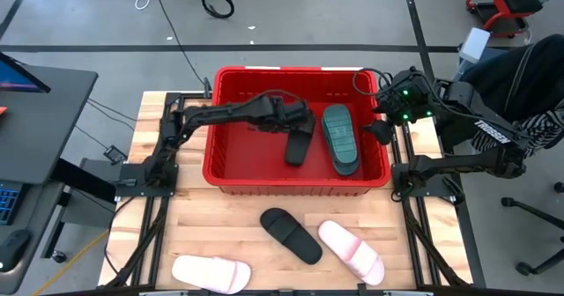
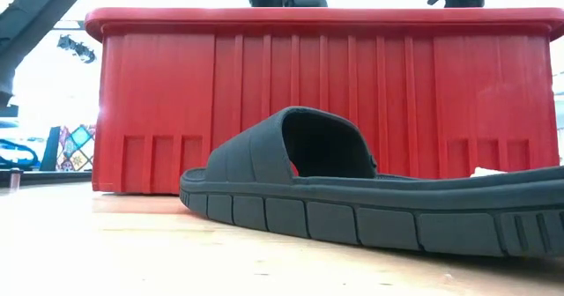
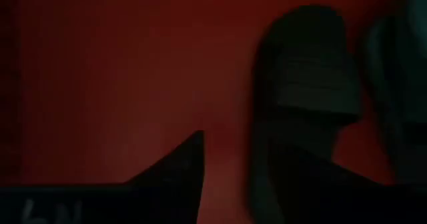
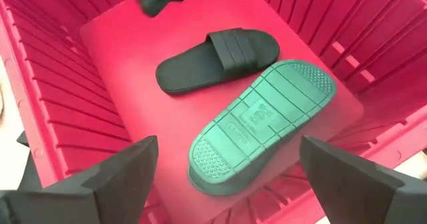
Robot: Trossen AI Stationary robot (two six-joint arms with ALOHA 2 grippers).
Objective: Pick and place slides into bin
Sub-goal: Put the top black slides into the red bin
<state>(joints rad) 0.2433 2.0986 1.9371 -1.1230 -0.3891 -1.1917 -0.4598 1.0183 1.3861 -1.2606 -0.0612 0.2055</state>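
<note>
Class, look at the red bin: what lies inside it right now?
Inside the red bin lie a black slide, strap up, and a green slide, sole up. The left claw reaches in above the black slide. The green slide's strap is hidden underneath it.

Red bin (image 1: 231,168) holds black slide (image 1: 300,144), upturned green slide (image 1: 340,139); black (image 1: 291,235) and two pink slides (image 1: 351,251) on table.

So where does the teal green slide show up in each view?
High view: the teal green slide lies sole up in the red bin, beside a black slide.
Low view: not visible; the bin wall hides it.
Left wrist view: too dark to tell.
Right wrist view: centre, sole up.
Shared landmark: the red bin.
</note>
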